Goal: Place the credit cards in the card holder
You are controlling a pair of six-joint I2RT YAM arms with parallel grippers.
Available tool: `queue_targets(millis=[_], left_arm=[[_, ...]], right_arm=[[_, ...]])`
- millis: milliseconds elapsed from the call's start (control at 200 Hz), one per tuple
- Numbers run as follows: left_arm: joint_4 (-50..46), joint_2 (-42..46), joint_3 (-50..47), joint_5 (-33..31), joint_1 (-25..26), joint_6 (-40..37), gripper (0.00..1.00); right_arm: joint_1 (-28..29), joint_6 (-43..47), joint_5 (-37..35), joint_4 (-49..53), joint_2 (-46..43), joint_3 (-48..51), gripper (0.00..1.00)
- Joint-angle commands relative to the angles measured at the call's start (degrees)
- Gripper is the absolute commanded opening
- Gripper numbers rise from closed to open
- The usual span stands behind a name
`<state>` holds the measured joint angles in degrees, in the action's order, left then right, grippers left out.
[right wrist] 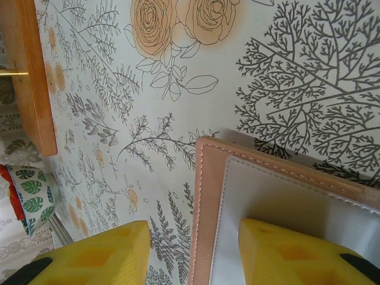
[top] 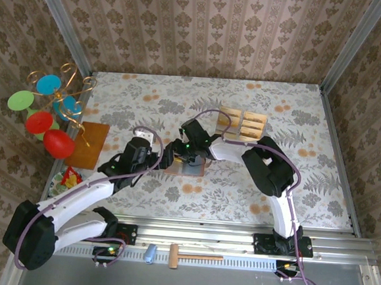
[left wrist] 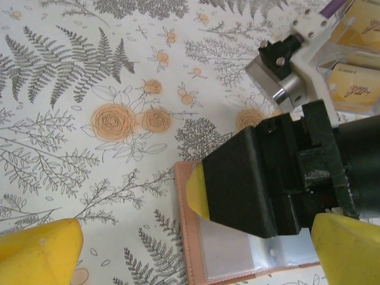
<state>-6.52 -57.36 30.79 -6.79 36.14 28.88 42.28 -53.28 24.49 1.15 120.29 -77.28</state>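
Note:
The card holder (top: 190,168) lies open on the flowered table, pink-edged with clear sleeves (left wrist: 237,255). My right gripper (top: 188,152) stands over its corner, jaws apart. One yellow finger (right wrist: 297,255) rests on the holder's pale inside (right wrist: 211,196), the other finger (right wrist: 89,258) hangs over bare table. In the left wrist view that black, yellow-padded right finger (left wrist: 199,190) presses on the holder. My left gripper (top: 165,155) is wide open just left of the holder, holding nothing, fingertips (left wrist: 41,252) far apart. The credit cards (top: 243,123) lie grouped at the back (left wrist: 356,89).
An orange-brown board (top: 87,144) lies at the left (right wrist: 29,77), beside a wire stand with coloured discs (top: 48,111). A leaf-patterned bowl (right wrist: 32,196) sits near the left front. A small wooden hammer (top: 191,255) lies on the front rail.

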Motion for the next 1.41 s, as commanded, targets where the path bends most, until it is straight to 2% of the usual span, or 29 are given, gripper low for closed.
queue_targets(millis=[0,185,345,560,710,925,1090,1230,1400], left_arm=[[-3.9,-0.2,4.2,1.7,-0.9,2.0,1.0],[-6.3,-4.3,10.7,6.1,-2.9,3.7,1.0],[-8.0,-8.2,16.7,10.1,-4.9,6.7,1.0],[-7.2,-13.6,22.9,15.0,-6.2,9.2,1.0],[-4.7,-17.0,25.8,18.2,-6.6,12.6,1.0],[-7.4,-19.9,32.8,18.4,-7.2,23.6,1.0],[-10.6,-20.6,37.1,15.2,-6.9,32.9,1.0],[-15.1,-21.4,41.3,12.9,-6.4,38.1,1.0],[-20.3,-22.7,45.9,10.7,-5.2,43.3,1.0]], right_arm=[[0.2,2.5,-1.5,4.8,-4.0,-1.6,0.45],[-1.3,7.6,-5.7,12.9,-10.3,-3.5,0.46],[-5.2,14.8,-13.1,25.7,-11.2,-10.8,0.47],[-9.6,26.0,-25.0,41.0,-4.5,-28.6,0.48],[-9.9,31.5,-29.1,46.1,4.2,-42.3,0.49],[-9.4,33.9,-35.4,51.0,18.4,-59.4,0.49],[-9.4,35.1,-41.7,54.5,27.0,-70.3,0.49],[-10.0,34.8,-46.8,56.5,30.1,-71.9,0.49],[-11.7,33.2,-51.3,59.7,29.9,-69.4,0.49]])
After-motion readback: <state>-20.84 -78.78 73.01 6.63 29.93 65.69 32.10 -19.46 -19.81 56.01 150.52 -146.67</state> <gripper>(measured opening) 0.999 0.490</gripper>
